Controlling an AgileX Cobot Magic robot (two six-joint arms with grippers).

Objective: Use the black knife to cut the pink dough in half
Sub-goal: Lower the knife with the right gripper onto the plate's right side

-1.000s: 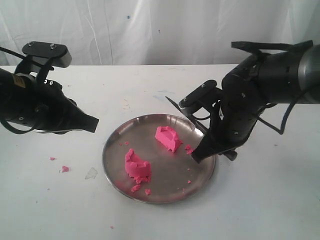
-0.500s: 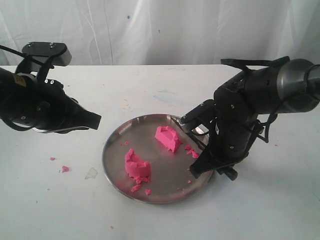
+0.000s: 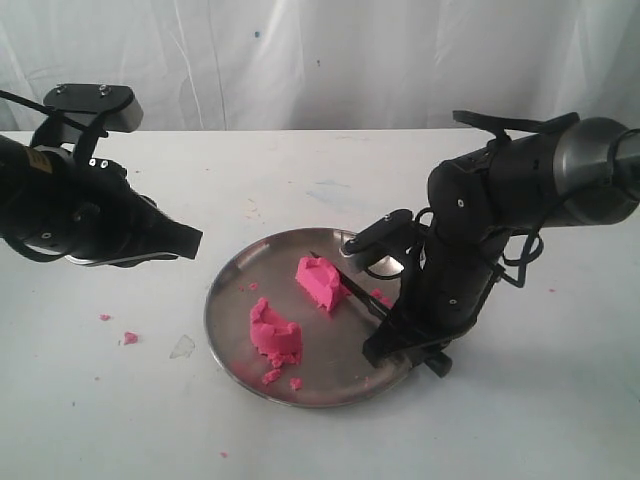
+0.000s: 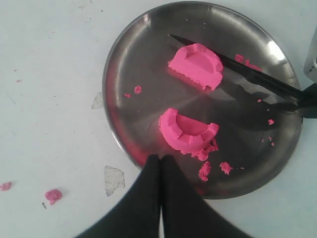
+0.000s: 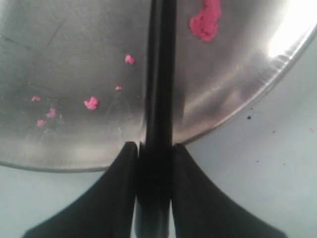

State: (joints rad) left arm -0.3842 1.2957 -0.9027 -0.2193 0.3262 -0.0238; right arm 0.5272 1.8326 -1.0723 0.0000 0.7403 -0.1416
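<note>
Clamped between my right gripper's [image 5: 155, 148] fingers is the handle of the black knife [image 5: 159, 74] — a firm grasp, both fingers tight against its sides. That gripper [image 3: 388, 343] sits low over the near right rim of the steel plate [image 3: 330, 355], and the knife [image 3: 350, 287] runs from it slantwise across the plate toward the far left, low over the metal.

Nearest on the plate, a few pink crumbs [image 3: 272, 376] lie by the front rim. Just behind them is the nearer chunk [image 3: 273, 330] of the pink dough [image 4: 187, 131], a half-round piece with a hollowed top and a ragged cut face. The farther chunk [image 3: 322, 282] sits apart from it, with bare steel between the two. My blade [image 4: 257, 77] lies right against that farther chunk [image 4: 197, 64] on the side turned away from the nearer one, and the tip pokes out past it. More small crumbs are scattered on the metal under the blade, in the right wrist view.

My left gripper [image 4: 159, 163] is clenched on nothing, fingers pressed together — it hangs just outside the plate's left rim [image 3: 190, 240], pointing at the dough.

Loose pink bits [image 3: 130, 338] lie on the white table [image 3: 300, 170] to the left of the plate. A pale curtain [image 3: 350, 60] hangs at the back.
</note>
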